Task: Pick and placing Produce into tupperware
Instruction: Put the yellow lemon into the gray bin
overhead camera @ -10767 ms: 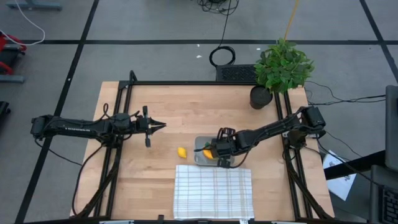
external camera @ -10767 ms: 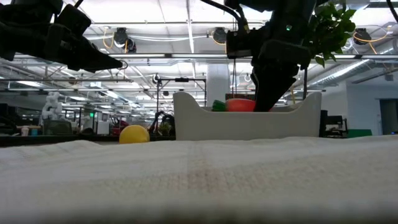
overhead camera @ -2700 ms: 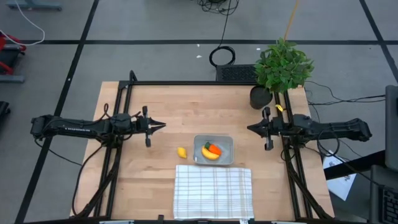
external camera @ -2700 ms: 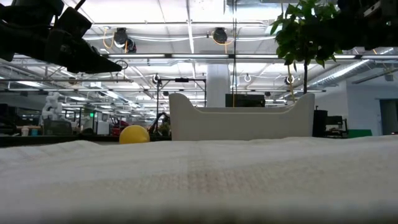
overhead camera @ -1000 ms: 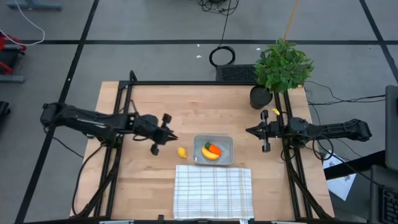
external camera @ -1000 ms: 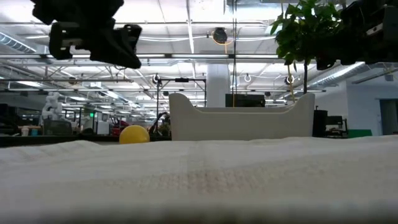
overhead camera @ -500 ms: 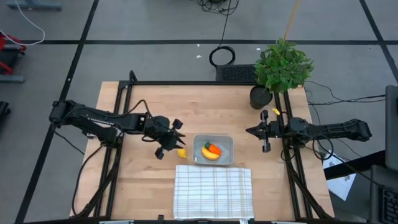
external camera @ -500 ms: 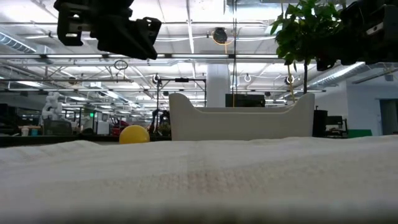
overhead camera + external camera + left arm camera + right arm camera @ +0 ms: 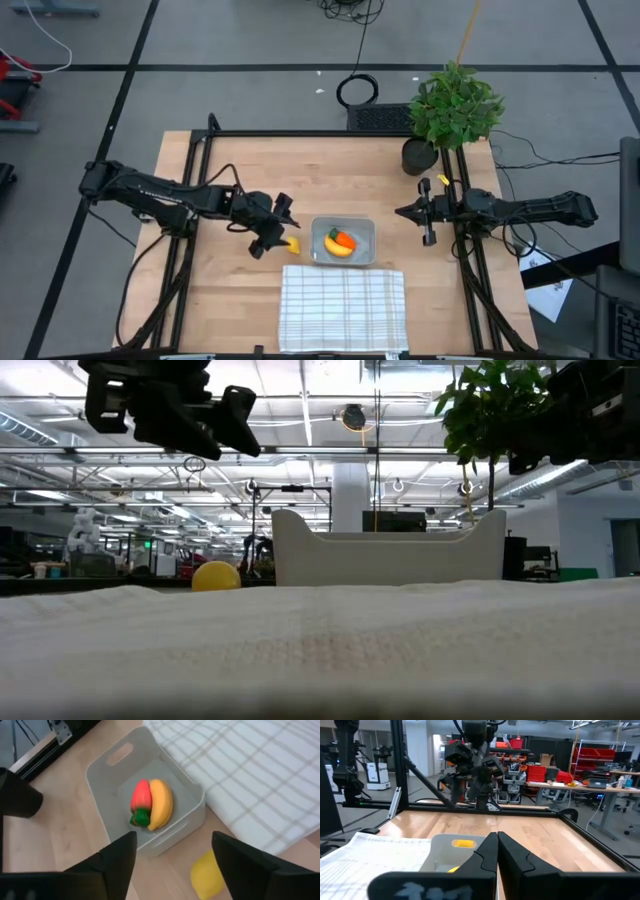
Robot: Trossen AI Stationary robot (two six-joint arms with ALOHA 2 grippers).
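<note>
Lying on the bare wood just left of the tupperware, the lemon shows to the left wrist camera, partly hidden behind one of the left gripper's spread fingers; overhead, that gripper half covers it. Banana and carrot lie side by side inside the tub, long axes parallel. A checked cloth lies beside the tub. The right gripper waits near the potted plant, fingers pressed together.

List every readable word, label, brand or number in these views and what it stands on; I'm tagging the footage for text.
None can be read.
Left arm: pale lettering along the link, too small to read.
Tub, cloth, banana, carrot, lemon: no markings.
</note>
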